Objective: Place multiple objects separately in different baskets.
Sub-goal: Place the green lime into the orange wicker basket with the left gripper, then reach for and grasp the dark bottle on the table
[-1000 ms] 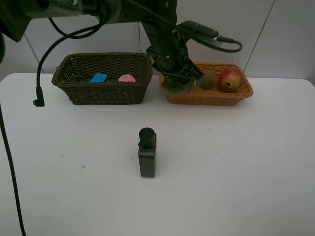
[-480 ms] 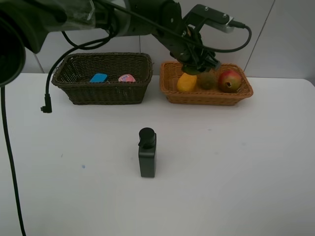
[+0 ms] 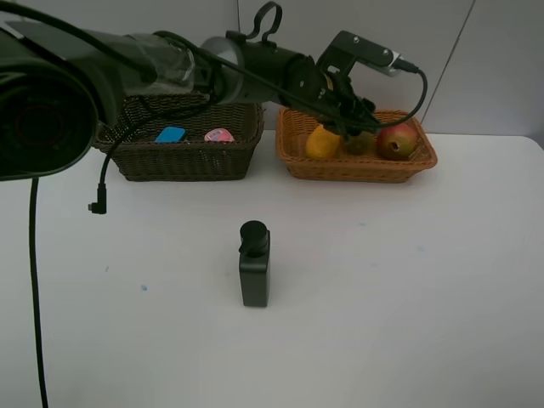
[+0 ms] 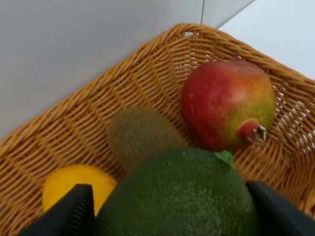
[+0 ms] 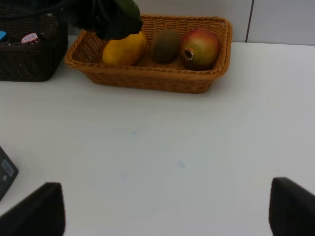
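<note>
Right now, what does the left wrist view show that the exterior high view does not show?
Only the left wrist view shows the green avocado clearly, held between the left gripper's fingers. Only the exterior high view shows the dark green bottle, the dark basket and the blue eraser. Both show the orange-tan basket, mango, kiwi and pomegranate.

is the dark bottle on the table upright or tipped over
Upright. The dark bottle stands on its base on the white table, cap on top, alone and well in front of both baskets.

A white flat table (image 3: pixel 408 314) is seen; on it are placed a dark olive-brown wicker basket (image 3: pixel 183 161), an orange-tan wicker basket (image 3: pixel 361 166), and a dark green bottle (image 3: pixel 254 264) in the centre.
</note>
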